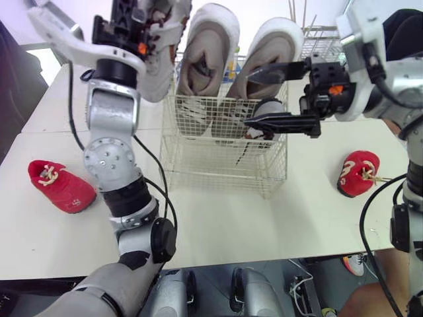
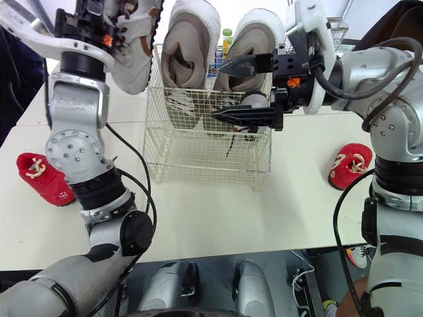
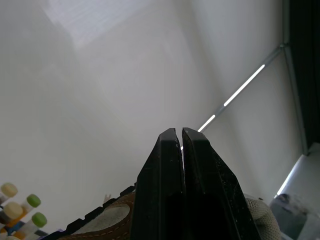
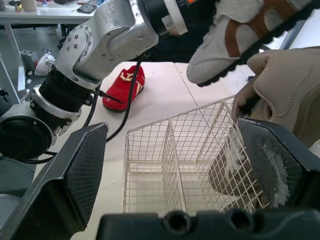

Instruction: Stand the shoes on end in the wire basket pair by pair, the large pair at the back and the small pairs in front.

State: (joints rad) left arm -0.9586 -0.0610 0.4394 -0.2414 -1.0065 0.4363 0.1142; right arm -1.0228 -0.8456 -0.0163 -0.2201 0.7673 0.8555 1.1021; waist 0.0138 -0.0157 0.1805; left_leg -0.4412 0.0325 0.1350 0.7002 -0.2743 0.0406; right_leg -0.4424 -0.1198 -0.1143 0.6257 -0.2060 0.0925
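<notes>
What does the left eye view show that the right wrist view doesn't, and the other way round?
Left eye view alone: a second red shoe on the table at the robot's right, and the full pair of large beige shoes standing on end at the back of the wire basket. Right wrist view alone: a look down into the basket past its wire divider, and another table in the background. Both: the open right gripper, the left gripper holding a white-and-tan shoe aloft, the basket, and the red shoe on the robot's left.

Beige shoes upright in wire basket
</notes>
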